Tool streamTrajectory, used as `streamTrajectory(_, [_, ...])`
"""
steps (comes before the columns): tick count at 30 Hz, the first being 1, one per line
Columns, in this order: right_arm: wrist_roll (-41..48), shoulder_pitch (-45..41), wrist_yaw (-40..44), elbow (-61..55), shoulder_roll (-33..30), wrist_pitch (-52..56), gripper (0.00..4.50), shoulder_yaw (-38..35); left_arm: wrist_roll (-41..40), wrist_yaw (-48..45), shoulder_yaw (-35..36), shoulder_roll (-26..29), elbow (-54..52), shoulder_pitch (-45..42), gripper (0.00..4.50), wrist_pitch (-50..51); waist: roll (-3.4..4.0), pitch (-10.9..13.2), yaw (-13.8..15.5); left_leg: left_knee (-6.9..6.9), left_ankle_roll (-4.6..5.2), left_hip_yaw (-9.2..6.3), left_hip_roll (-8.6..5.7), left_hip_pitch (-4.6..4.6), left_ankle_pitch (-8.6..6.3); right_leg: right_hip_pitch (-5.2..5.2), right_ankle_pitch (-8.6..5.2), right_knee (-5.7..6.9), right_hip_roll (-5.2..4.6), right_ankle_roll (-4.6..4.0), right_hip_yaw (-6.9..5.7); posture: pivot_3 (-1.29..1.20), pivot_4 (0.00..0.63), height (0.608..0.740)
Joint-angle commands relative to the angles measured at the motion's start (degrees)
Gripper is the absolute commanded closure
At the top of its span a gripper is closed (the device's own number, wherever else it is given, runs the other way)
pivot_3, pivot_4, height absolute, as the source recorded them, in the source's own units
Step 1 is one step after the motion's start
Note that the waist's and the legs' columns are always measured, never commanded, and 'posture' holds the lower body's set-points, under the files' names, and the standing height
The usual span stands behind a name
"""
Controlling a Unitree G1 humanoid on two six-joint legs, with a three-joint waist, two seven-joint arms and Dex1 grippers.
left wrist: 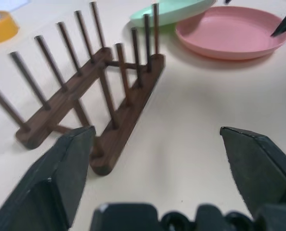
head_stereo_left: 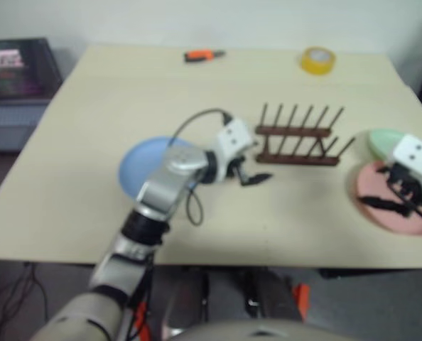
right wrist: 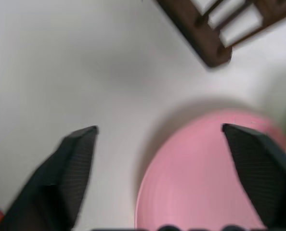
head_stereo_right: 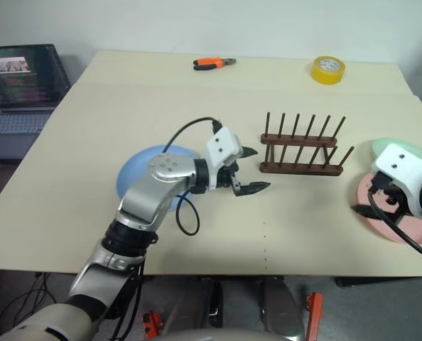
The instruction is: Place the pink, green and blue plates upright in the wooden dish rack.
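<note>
Table [head_stereo_right: 69, 185] holds all I see, none of the plates racked: wooden dish rack [head_stereo_right: 300, 153] stands empty at centre, blue plate [head_stereo_right: 136, 174] flat at its 9 o'clock under my left arm, pink plate [head_stereo_right: 381, 213] flat at its 4 o'clock with the green plate [head_stereo_right: 399, 147] just behind it at 3, rims overlapping. Left gripper [head_stereo_right: 245, 170] hangs between blue plate and rack, fingers spread wide, holding nothing; right gripper [head_stereo_right: 374, 206] hangs over the pink plate's near rim, fingers spread too, empty. Smaller bits at the far edge: yellow tape roll [head_stereo_right: 328, 69] at 12, orange pliers [head_stereo_right: 212, 63] at 11.
</note>
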Motion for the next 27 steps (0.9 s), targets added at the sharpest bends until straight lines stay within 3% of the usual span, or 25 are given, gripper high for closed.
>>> streamTrajectory(1, [-1.46, 1.34, -0.78, 0.58, -2.08, -1.58, 0.02, -2.8, -0.42, -0.97, -2.03, -0.54, -2.3, -0.37, 0.0, -3.17, 0.0, 0.0, 0.01, -0.01, 0.0, 0.02, 0.0, 0.0, 0.0, 0.0, 0.01, -0.02, 0.0, 0.01, 0.01, 0.0, 0.15, 0.74])
streamTrajectory(8, [-0.52, 6.38, -2.08, 1.78, -1.05, -0.35, 0.02, -1.31, -1.11, 0.46, -2.58, -2.46, -2.94, 0.29, 0.0, -2.86, 0.0, 0.0, 0.18, -0.01, 0.0, 0.04, -0.01, -0.05, 0.0, 0.05, 0.09, -0.2, 0.0, 0.14, 0.04, 0.0, 0.15, 0.74])
streamTrajectory(27, [-1.72, 2.83, -8.49, 10.86, 4.23, -4.89, 0.02, 9.6, -2.12, 1.71, -4.15, -2.93, -7.03, 1.78, 0.0, 0.4, 0.01, 0.0, 0.13, 0.01, 0.0, 0.07, -0.02, -0.03, 0.0, 0.06, 0.13, -0.2, 0.03, 0.21, 0.08, 0.0, 0.15, 0.74])
